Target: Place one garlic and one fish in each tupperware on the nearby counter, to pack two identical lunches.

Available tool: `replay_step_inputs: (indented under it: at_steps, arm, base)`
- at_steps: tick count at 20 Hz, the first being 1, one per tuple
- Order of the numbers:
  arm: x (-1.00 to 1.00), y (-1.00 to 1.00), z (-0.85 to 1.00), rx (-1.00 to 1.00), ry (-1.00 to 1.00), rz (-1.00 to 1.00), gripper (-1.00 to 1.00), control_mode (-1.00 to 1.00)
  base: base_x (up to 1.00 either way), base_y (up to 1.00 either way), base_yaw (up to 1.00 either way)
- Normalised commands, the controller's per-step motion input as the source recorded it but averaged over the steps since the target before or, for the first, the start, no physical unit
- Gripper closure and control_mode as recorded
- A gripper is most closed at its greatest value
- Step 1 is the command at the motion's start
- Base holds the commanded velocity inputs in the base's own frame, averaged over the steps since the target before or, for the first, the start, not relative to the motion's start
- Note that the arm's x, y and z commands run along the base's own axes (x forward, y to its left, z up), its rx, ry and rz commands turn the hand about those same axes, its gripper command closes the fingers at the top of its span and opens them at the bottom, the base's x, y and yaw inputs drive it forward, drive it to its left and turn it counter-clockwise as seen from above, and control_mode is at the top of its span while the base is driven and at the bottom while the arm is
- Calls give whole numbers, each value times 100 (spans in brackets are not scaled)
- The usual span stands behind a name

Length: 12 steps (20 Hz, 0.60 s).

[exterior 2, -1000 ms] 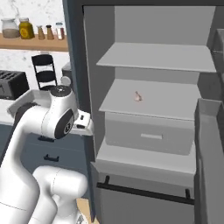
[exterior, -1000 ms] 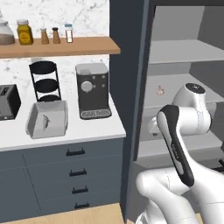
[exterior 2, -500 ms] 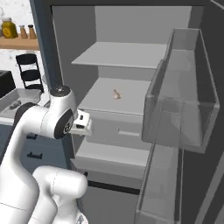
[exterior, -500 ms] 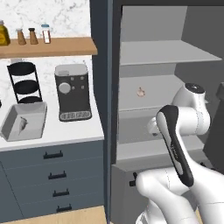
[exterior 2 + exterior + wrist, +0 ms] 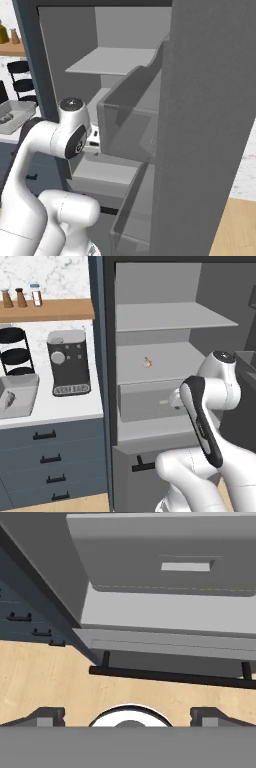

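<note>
Left base view: we face the open fridge, one garlic (image 5: 147,362) alone on its middle shelf.
Our gripper (image 5: 127,714) hangs low with its fingers spread wide and nothing between them. We judge the small, rounded, pointed bulb may roll from a careless pinch, and the door bin (image 5: 131,116) crowds the reach. A shallow grey tupperware (image 5: 27,387) with a raised rim waits on the smooth white counter (image 5: 60,410).

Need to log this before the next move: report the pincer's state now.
Pincer: open, jaws spread wide, holding nothing; it points down at the wooden floor in front of the open grey fridge's drawer.
</note>
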Motion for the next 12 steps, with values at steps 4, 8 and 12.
replay_step_inputs:
  at_steps: [4, 8, 12]
  arm:
    - [51, -23, 0, 0, -16, 0, -100, -100]
    - [78, -24, 0, 0, -14, 0, -100, -100]
    - [95, -7, 15, 14, -2, 0, -100, -100]
  base:
    - [0, 0, 0]
    - [0, 0, 0]
    - [0, 0, 0]
